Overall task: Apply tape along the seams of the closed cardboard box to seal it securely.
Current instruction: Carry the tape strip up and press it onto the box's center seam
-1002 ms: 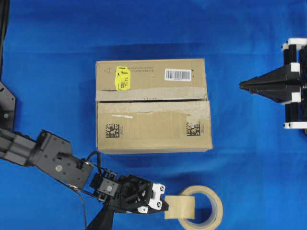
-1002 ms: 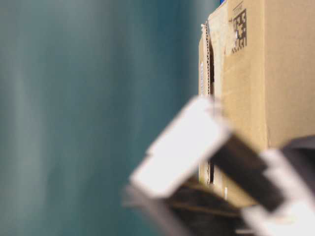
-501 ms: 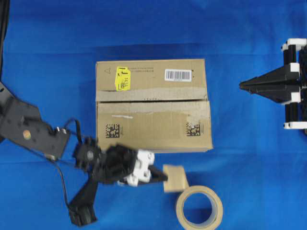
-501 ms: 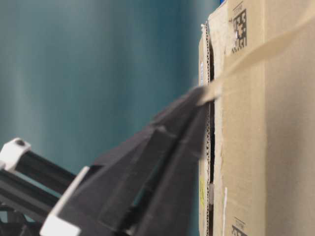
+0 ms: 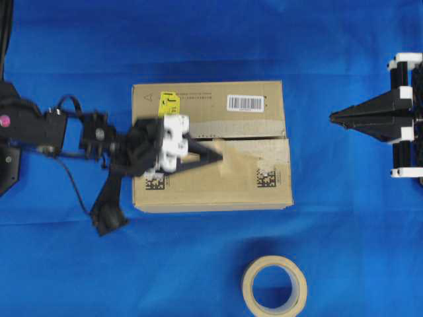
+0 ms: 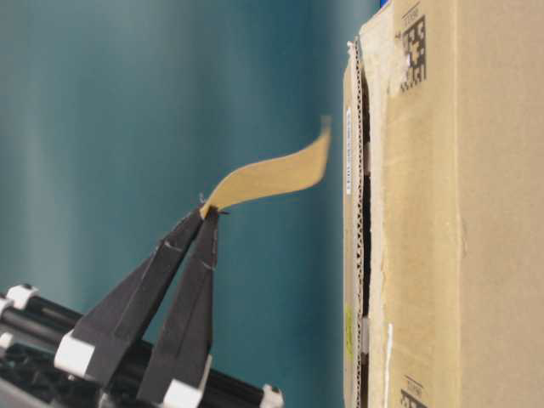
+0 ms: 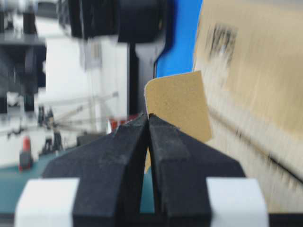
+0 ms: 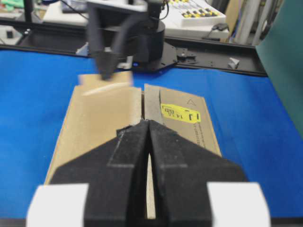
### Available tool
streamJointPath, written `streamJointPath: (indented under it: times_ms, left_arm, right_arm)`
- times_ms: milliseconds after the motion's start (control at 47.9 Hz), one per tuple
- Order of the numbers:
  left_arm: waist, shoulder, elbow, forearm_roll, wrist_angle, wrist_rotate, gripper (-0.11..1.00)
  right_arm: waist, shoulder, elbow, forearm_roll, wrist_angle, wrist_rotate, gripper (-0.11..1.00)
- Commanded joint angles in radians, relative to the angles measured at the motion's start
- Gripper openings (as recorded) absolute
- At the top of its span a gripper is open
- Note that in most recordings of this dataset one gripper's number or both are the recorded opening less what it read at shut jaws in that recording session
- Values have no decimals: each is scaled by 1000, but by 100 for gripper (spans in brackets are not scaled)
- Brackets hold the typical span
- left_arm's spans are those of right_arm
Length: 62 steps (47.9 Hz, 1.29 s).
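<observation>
The brown cardboard box [image 5: 211, 183] lies mid-table, its yellow sticker [image 5: 168, 105] at the upper left. Its seam [image 5: 264, 138] runs left to right between the flaps, edged with old pale tape. My left gripper [image 5: 221, 160] hovers over the box's lower flap, shut on one end of a short tan piece of tape [image 5: 236, 163]. From table level the tape [image 6: 272, 177] curls free from the gripper [image 6: 206, 212] toward the box top, not touching it. The left wrist view has the tape [image 7: 180, 106] sticking out past the closed tips [image 7: 148, 116]. My right gripper [image 5: 332, 117] is shut and empty, right of the box.
A tan tape roll [image 5: 274, 286] with a hollow centre lies on the blue cloth in front of the box, toward the right. A white barcode label [image 5: 245, 102] sits on the far flap. The right wrist view looks along the seam [image 8: 143, 99].
My left arm has carried the tape piece from beside the roll up and over the box's near flap. The right arm has not moved.
</observation>
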Motion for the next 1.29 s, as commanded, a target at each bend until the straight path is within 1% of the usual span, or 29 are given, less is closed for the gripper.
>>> streamJointPath:
  times_ms: [0, 230, 418, 877, 1023, 1273]
  left_arm:
    - [25, -18, -14, 2, -5, 2, 0]
    - [71, -14, -20, 2, 9, 5, 0]
    - [81, -3, -11, 2, 38, 3, 0]
    - [77, 18, 34, 2, 107, -14, 0]
    - [67, 15, 46, 2, 158, -15, 0]
    - [54, 20, 40, 0, 258, -15, 0]
  right_arm:
    - [-2, 2, -15, 3, -9, 0, 2]
    - [-3, 0, -15, 3, -6, -2, 2]
    - [-8, 3, -15, 3, -5, -3, 2]
    - [-11, 6, -14, 2, 12, -3, 2]
    - [-11, 15, -14, 2, 11, -3, 2]
    - [-11, 34, -14, 2, 6, -3, 2]
